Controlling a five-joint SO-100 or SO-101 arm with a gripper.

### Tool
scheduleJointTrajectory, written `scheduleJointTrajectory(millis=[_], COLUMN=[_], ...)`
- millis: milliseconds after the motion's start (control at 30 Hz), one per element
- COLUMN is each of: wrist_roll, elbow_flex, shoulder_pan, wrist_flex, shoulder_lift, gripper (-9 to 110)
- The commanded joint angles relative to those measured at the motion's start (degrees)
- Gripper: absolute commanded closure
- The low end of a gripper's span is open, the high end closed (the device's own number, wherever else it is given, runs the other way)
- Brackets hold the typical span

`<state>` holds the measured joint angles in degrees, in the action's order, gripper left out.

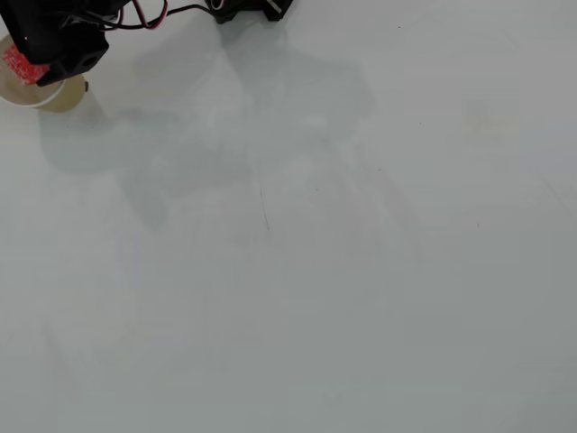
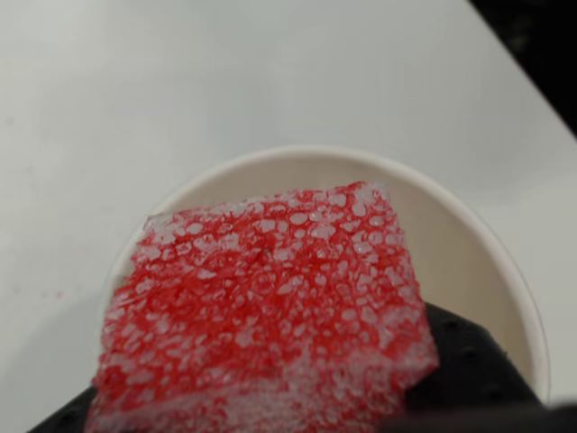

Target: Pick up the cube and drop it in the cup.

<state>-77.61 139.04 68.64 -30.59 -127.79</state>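
One cube (image 2: 270, 316) fills most of my wrist view, held in the fingers (image 2: 297, 397) right over the mouth of the cup (image 2: 487, 262). From here I judge the drop itself to be the risk. The cube hangs toward the near side of the opening, not dead centre, so it could clip the white rim on release, then tip out onto the surface (image 2: 135, 81). It also looks spongy and light, so it might cling to one pad and fall crooked. A nudge from the arm could topple the cup too, since it seems light, and in the overhead view it stands at the very edge of the picture (image 1: 45, 95), half hidden beneath the dark gripper body.

Up close the cube is bright red with white flecks all over, a bubbly, slightly see-through skin, paler and blurred along its bottom edge. Its corners look soft. In the overhead view only a red sliver (image 1: 22, 63) shows beside the gripper, above the cup.
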Motion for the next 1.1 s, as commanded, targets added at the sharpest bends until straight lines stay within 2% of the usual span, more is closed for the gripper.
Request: scheduleJointTrajectory(millis=[0,267,867,1067], wrist_roll=[0.4,0.1,0.8,0.8], elbow_flex=[-9.3,-9.0,-8.4,-8.5], shoulder_pan=[-0.7,-0.4,-1.5,-1.5], wrist_flex=[0.3,1.4,4.5,4.8], shoulder_lift=[-1.7,-1.7,-2.1,-1.9], gripper=[102,101,68,64])
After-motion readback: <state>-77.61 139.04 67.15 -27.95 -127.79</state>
